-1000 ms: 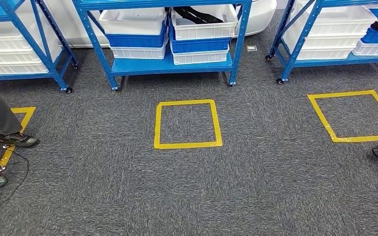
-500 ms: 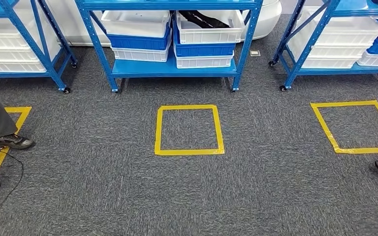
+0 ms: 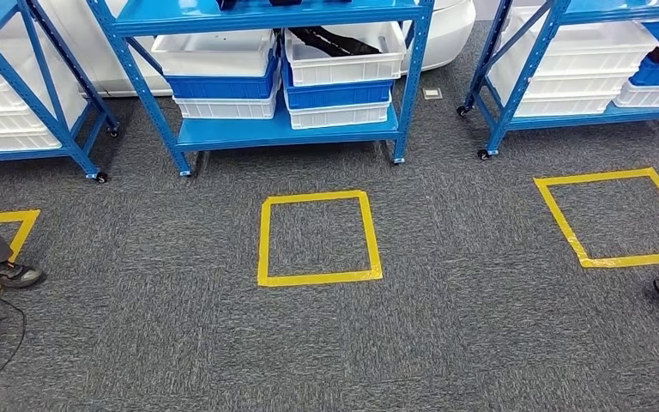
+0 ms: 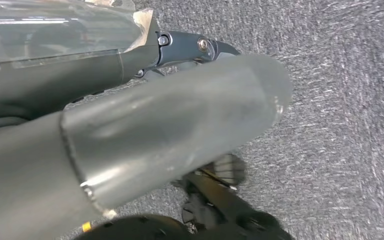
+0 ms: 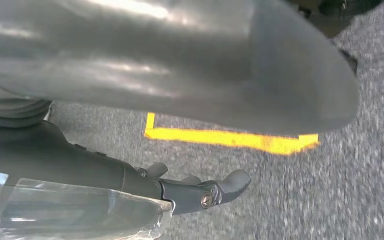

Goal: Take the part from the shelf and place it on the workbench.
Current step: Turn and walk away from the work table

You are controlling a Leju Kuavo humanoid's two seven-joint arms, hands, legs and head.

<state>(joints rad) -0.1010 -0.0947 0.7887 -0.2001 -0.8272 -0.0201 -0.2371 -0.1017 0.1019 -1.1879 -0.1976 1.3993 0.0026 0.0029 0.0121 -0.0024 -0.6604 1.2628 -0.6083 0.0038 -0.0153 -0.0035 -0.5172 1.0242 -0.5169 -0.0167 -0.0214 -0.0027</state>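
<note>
I see a blue steel shelf (image 3: 285, 130) straight ahead at the far side, holding stacked white and blue plastic bins; the top right white bin (image 3: 343, 53) holds a dark part (image 3: 324, 39), while the white bin (image 3: 214, 51) to its left looks empty. On the grey carpet (image 3: 446, 326) nearer me sits a yellow tape square (image 3: 317, 239). My left hand (image 4: 190, 47) and right hand (image 5: 200, 192) hang over the carpet, fingers loosely extended, holding nothing.

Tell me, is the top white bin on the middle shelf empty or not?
Not empty: the top white bin on the blue shelf holds dark parts.
</note>
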